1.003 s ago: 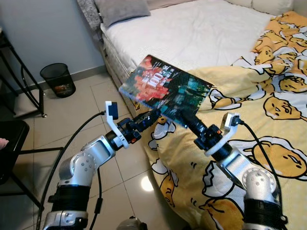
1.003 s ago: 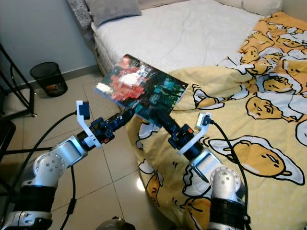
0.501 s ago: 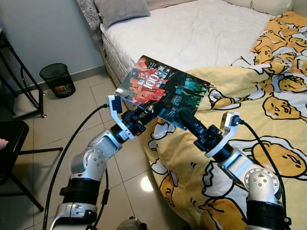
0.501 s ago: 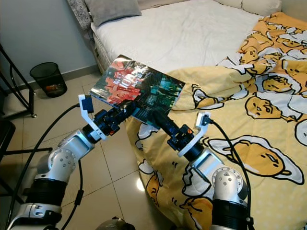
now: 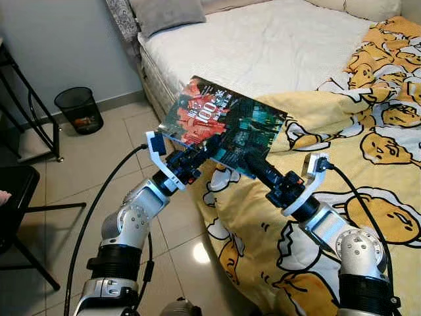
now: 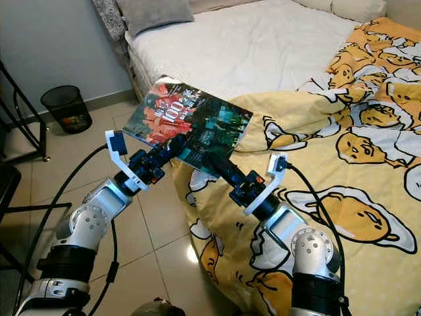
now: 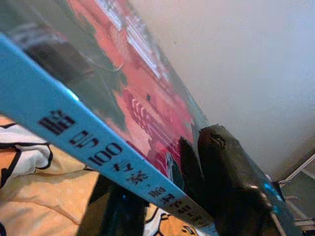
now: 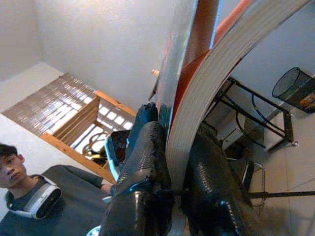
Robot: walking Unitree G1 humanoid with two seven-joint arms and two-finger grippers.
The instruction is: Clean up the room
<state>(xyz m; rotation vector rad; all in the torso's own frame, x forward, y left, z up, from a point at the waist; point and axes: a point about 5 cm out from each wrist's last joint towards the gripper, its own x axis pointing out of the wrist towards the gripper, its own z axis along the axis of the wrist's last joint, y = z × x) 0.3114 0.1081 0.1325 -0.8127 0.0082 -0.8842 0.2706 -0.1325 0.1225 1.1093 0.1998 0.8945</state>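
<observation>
Book (image 5: pixel 223 125) with red and teal cover held flat in the air over the bed (image 5: pixel 276 46) edge, above the yellow patterned blanket (image 5: pixel 368 164) and the tiled floor (image 5: pixel 99 158). Left gripper (image 5: pixel 205 146) open around the near left edge of the book, one of the fingers (image 7: pixel 231 172) lying on the cover and the other below the blue spine; right gripper (image 5: pixel 251 158) clamped on the near right edge, fingers (image 8: pixel 147 162) pressed against both faces of the pages. Black wastebasket (image 5: pixel 79 109) standing on the floor by the wall, well apart from the bed; a person (image 8: pixel 34 206) wearing a headset round the neck noted in the right wrist view.
</observation>
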